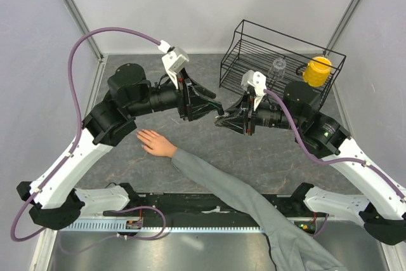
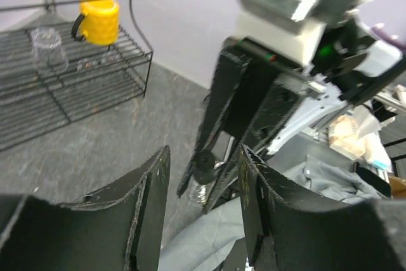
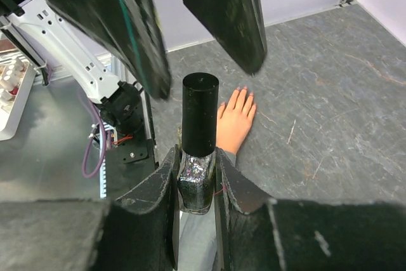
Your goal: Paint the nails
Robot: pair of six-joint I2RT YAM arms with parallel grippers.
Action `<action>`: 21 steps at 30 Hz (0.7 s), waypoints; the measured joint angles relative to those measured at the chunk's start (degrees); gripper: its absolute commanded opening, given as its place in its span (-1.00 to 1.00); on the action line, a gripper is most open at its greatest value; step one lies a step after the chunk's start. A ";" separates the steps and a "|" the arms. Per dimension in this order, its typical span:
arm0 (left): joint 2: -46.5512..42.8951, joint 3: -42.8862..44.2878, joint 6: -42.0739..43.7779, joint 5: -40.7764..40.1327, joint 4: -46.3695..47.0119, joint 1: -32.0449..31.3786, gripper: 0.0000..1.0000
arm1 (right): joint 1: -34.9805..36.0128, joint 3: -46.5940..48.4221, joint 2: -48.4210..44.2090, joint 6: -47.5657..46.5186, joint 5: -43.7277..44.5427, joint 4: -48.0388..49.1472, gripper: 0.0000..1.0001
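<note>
A bare light-skinned hand (image 1: 156, 143) with a long grey sleeve (image 1: 228, 185) lies palm down on the table. Its pale nails (image 3: 243, 91) show at the fingertips in the right wrist view. My right gripper (image 3: 195, 157) is shut on a small dark glittery bottle (image 3: 194, 188) with a tall black cap (image 3: 200, 112), held above the wrist and sleeve. My left gripper (image 2: 204, 176) is open and faces the cap (image 2: 204, 160) end-on. Its fingers (image 3: 222, 11) hang on either side just beyond the cap and do not touch it. The two grippers meet over the table's middle (image 1: 219, 115).
A black wire rack (image 1: 254, 46) stands at the back right and holds a yellow mug (image 1: 316, 71) and a clear glass (image 1: 277, 68). The table surface is dark grey (image 1: 209, 150). White walls close in the left, back and right.
</note>
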 measured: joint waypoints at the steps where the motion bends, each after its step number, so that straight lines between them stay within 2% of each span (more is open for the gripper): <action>1: 0.31 0.02 0.26 -0.61 -0.52 -0.13 0.05 | 0.00 0.02 0.00 -0.07 0.22 0.00 -1.00; 3: 1.27 0.46 0.92 -1.29 -2.08 -0.35 0.02 | 0.00 0.02 0.02 -0.28 0.66 -0.09 -1.00; 6: 2.47 1.09 1.86 -1.97 -3.89 -0.83 -0.32 | 0.00 0.02 0.09 -0.46 1.22 -0.22 -1.00; 7: 2.69 1.29 2.03 -1.97 -4.20 -0.92 -0.45 | 0.00 0.02 0.17 -0.50 1.42 -0.28 -1.00; 8: 2.95 1.57 2.27 -1.84 -4.44 -1.16 -0.79 | -0.02 0.02 0.33 -0.57 1.75 -0.42 -1.00; 9: 3.13 1.79 2.60 -1.79 -4.66 -1.33 -0.88 | -0.02 0.02 0.55 -0.61 1.86 -0.42 -0.97; 10: 3.28 1.99 2.95 -1.73 -4.96 -1.51 -0.96 | -0.02 0.02 0.72 -0.66 2.27 -0.44 -0.84; 11: 3.45 2.32 3.41 -1.70 -5.49 -1.53 -0.97 | -0.02 0.02 0.83 -0.85 2.58 -0.46 -0.58; 12: 3.72 2.69 3.54 -1.77 -5.77 -1.53 -0.96 | -0.02 0.02 0.90 -0.98 3.10 -0.39 0.09; 14: 4.26 3.21 3.80 -2.40 -6.12 -1.51 -0.97 | 0.00 0.02 0.94 -0.85 4.74 -0.42 0.92; 18: 5.05 2.08 5.97 -9.40 -4.70 -1.77 -0.96 | 0.15 -1.46 0.50 0.57 14.91 0.20 0.96; 21: 4.48 -4.24 7.98 -18.60 2.12 -1.79 -0.97 | 0.09 -7.52 -1.53 2.75 26.16 0.11 0.96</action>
